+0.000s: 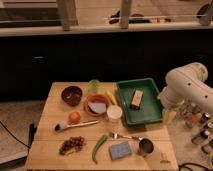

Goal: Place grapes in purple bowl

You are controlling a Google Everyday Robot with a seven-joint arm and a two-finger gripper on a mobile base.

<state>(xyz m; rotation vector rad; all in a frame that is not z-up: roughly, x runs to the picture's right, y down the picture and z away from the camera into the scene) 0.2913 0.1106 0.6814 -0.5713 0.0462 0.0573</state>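
Grapes [72, 145]: on the table, front-left of the orange bowl [96, 105], well apart from it.
Purple bowl [71, 95]: just left of the orange bowl, a touch behind.
Chilli [98, 146]: straight in front of the orange bowl.
Tray [150, 119]: right of the orange bowl.
Gripper [169, 116]: far right of the orange bowl, hanging by the table's side; wide or narrow, cannot tell.

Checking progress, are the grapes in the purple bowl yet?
Out: grapes lie on the table, apart from the purple bowl. Gripper hangs beside the green tray.
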